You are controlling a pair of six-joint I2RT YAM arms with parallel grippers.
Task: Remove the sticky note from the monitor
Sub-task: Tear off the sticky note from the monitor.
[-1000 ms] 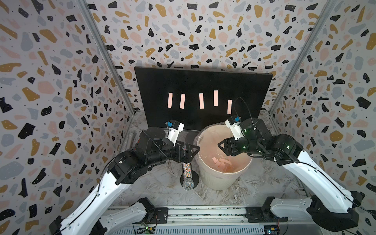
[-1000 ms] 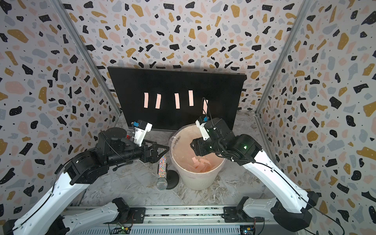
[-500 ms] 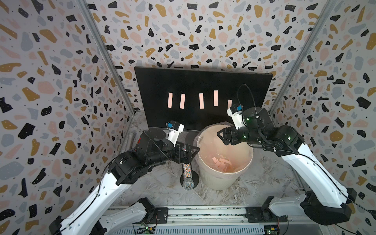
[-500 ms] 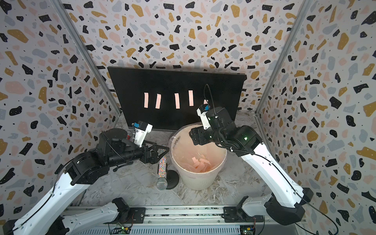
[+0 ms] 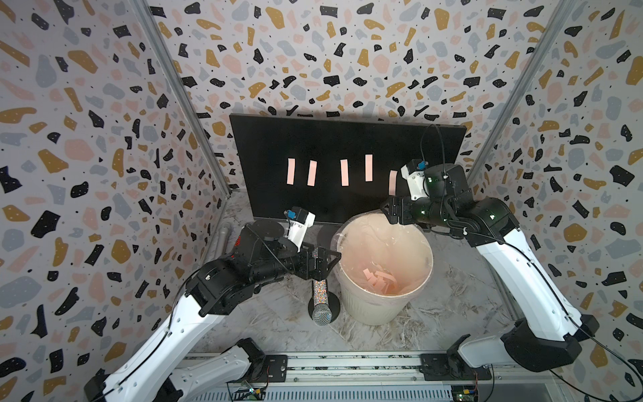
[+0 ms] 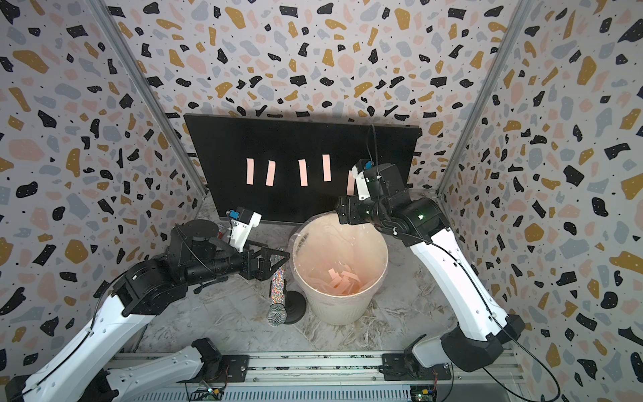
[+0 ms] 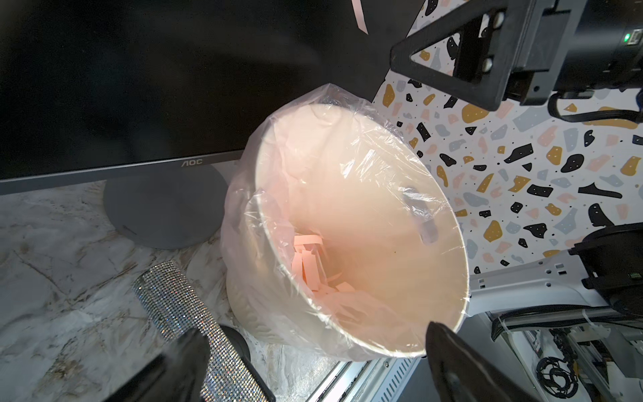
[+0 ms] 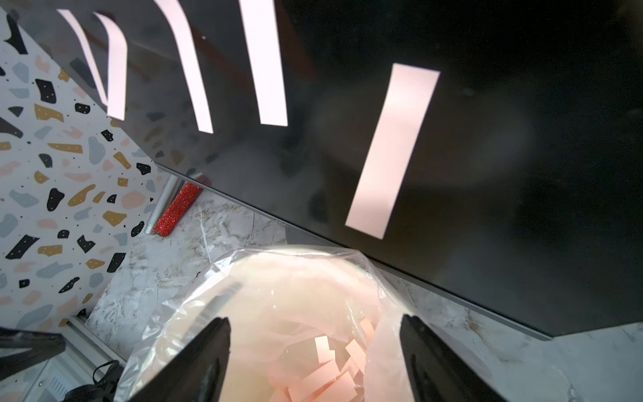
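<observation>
The rightmost sticky note [image 8: 393, 149] is clinging to the monitor [image 5: 330, 139], just beyond the right pincer [image 8: 313, 318], whose jaws are standing apart over the far rim of the bin [image 5: 368, 308]. The right arm is reaching leftward, elbow bent. The left pincer [image 5: 330, 262] is hovering left of the bin, jaws apart.

You're seeing a plastic-lined cream bin [image 5: 368, 308] sitting on the marble table [image 5: 271, 315], a rhinestone microphone [image 5: 320, 295] resting just beside it, and a red glitter stick [image 8: 176, 213] lying well apart.

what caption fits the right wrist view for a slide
Open right gripper over the lined bin, facing five pink sticky notes on the monitor.
</observation>
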